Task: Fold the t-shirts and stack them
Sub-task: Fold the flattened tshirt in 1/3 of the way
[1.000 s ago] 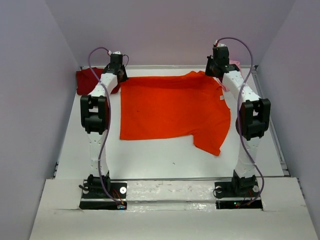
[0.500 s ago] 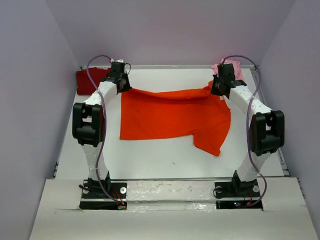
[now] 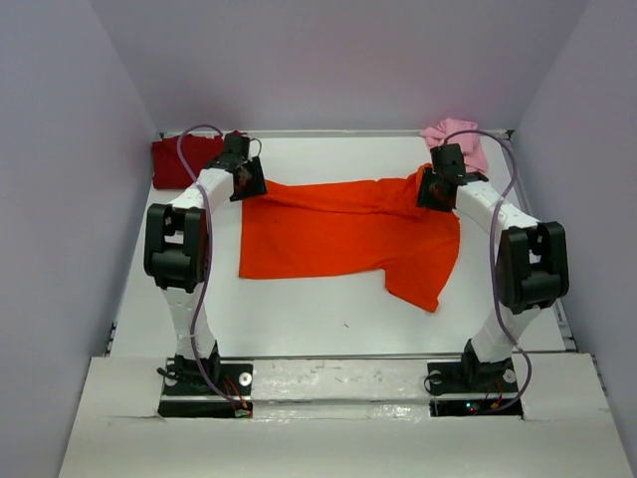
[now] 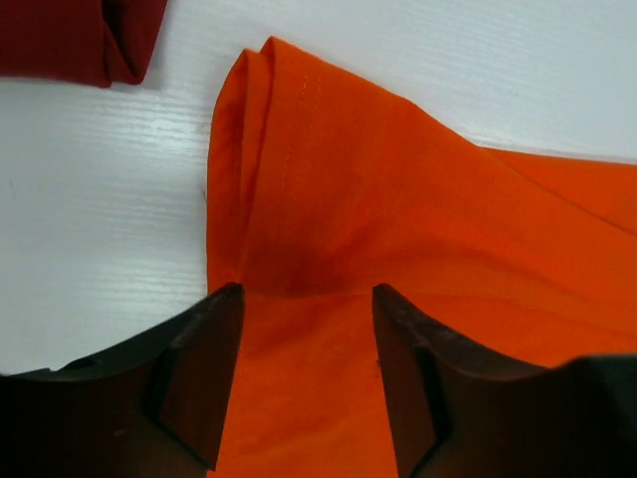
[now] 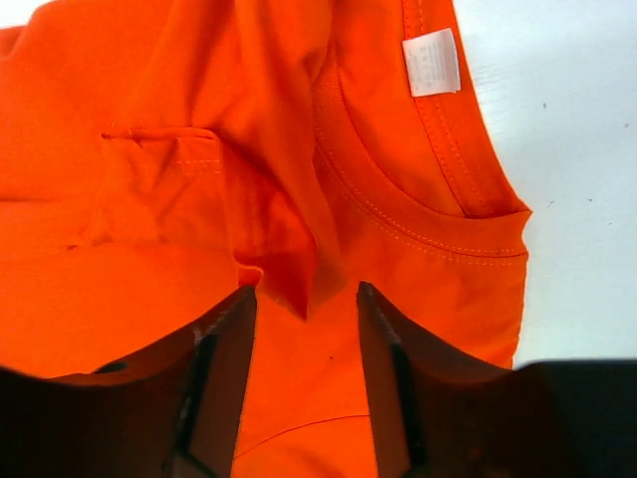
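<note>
The orange t-shirt [image 3: 338, 229] lies on the white table [image 3: 328, 309], its far edge doubled over toward the near side in a loose fold. My left gripper [image 3: 245, 180] stands open over the fold's left corner [image 4: 249, 149], cloth under the gap but not pinched. At the collar end my right gripper [image 3: 434, 189] is open too, just short of the neckline [image 5: 428, 229] with its white label [image 5: 434, 62]. The dark red t-shirt [image 3: 179, 161] lies folded at the far left corner. A pale pink t-shirt [image 3: 458, 134] sits crumpled at the far right corner.
A sleeve of the orange shirt [image 3: 423, 279] sticks out toward the near right. Grey walls close in on three sides. A raised white ledge [image 3: 338, 383] holding both arm bases runs along the near edge.
Both grippers drew the orange shirt's far edge toward the near side, then went from shut to open and let it go. The pink shirt now shows behind the right arm.
</note>
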You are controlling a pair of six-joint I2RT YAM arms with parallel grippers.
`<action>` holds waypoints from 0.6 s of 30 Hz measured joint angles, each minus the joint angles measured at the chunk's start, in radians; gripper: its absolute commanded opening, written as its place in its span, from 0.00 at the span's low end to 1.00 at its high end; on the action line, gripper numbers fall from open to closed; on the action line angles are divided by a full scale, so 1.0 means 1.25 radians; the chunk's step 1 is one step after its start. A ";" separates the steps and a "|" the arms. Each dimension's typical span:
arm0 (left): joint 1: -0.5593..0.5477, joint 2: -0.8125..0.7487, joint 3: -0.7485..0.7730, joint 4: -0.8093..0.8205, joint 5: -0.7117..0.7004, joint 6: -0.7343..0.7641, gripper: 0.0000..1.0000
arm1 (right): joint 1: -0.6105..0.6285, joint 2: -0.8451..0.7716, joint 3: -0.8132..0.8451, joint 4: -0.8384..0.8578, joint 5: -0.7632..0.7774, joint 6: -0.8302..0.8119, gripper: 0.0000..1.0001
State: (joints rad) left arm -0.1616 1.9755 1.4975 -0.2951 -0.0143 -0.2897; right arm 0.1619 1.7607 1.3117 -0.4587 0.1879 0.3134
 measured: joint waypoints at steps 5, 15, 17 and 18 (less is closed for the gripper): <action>0.000 -0.008 -0.001 -0.012 -0.005 -0.017 0.74 | 0.000 -0.009 0.000 -0.026 0.007 -0.001 0.57; -0.006 -0.264 -0.079 0.042 0.023 -0.064 0.74 | -0.002 0.034 0.165 -0.046 -0.019 -0.015 0.50; -0.016 -0.296 -0.088 0.061 0.031 -0.067 0.74 | -0.003 0.078 0.191 -0.037 -0.042 -0.015 0.50; -0.020 -0.304 -0.090 0.064 0.035 -0.069 0.74 | -0.003 0.099 0.196 -0.034 -0.051 -0.015 0.50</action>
State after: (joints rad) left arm -0.1860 1.5955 1.3849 -0.2146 0.0296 -0.3759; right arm 0.1581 1.8839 1.5570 -0.5007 0.1246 0.2951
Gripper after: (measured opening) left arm 0.739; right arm 0.503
